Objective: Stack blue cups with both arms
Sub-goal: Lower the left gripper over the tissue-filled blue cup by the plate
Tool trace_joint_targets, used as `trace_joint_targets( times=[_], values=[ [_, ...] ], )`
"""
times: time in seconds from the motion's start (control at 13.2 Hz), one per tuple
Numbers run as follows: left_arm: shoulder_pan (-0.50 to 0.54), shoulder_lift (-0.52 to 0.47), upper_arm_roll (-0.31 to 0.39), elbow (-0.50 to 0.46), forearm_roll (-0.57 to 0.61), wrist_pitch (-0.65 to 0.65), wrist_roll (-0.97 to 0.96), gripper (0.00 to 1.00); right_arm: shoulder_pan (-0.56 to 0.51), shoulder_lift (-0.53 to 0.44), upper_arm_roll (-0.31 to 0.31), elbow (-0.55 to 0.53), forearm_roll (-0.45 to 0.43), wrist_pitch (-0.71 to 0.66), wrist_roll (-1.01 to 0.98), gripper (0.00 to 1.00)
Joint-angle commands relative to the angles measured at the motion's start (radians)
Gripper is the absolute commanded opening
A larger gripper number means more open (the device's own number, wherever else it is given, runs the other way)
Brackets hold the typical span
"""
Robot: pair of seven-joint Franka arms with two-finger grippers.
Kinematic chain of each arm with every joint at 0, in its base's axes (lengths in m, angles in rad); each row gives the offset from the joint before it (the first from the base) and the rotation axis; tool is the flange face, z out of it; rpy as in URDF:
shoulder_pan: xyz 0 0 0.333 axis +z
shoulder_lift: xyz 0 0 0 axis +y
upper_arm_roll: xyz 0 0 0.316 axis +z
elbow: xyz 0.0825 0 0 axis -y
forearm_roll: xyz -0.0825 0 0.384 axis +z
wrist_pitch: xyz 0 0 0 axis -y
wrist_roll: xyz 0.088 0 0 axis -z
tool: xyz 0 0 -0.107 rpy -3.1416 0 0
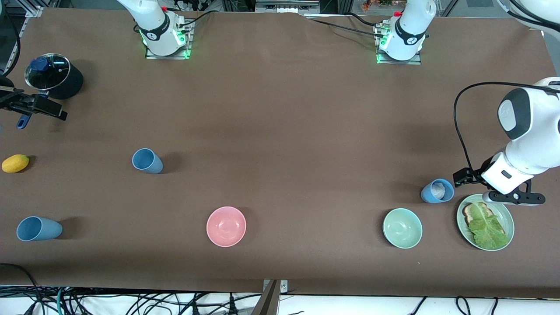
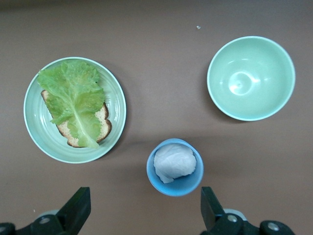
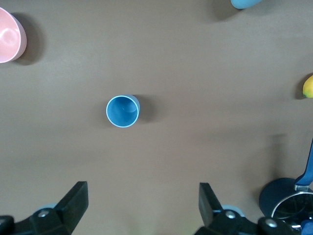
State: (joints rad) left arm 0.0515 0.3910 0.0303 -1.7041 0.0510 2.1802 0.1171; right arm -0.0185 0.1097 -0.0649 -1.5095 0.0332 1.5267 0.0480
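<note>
Evidently nothing is stacked yet: you have three blue cups apart. The left gripper [image 2: 142, 215], wide open and empty, hangs over the cup holding a white wad [image 1: 437, 191], at 11 o'clock of the lettuce plate [image 1: 507, 218]. The right gripper [image 3: 142, 213], equally open, hangs well to the back left of the empty upright cup [image 3: 122, 111]; the third cup [image 1: 38, 229] sits at 7 o'clock of it.

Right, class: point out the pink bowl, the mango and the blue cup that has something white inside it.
pink bowl [image 1: 226, 226]: front view, middle of its inside.
mango [image 1: 15, 163]: front view, middle of its yellow skin.
blue cup with white filling [image 2: 175, 167]: left wrist view, on the white lump inside.
</note>
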Motion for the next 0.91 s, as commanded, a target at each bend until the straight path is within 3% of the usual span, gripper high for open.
trace_joint_targets(
  times=[0.0, 0.23, 0.84],
  values=[
    [0.016, 0.005, -0.001, -0.055, 0.016, 0.081, 0.035, 0.99, 0.003, -0.008, 0.002, -0.005, -0.013, -0.005, 0.001, 1.0],
    [0.027, 0.038, -0.003, -0.095, 0.013, 0.171, 0.056, 0.99, 0.003, -0.008, 0.002, -0.005, -0.013, -0.005, 0.001, 1.0],
    [0.034, 0.098, -0.003, -0.114, -0.031, 0.179, 0.114, 0.98, 0.003, -0.008, 0.002, -0.005, -0.015, -0.005, 0.001, 1.0]
  ],
)
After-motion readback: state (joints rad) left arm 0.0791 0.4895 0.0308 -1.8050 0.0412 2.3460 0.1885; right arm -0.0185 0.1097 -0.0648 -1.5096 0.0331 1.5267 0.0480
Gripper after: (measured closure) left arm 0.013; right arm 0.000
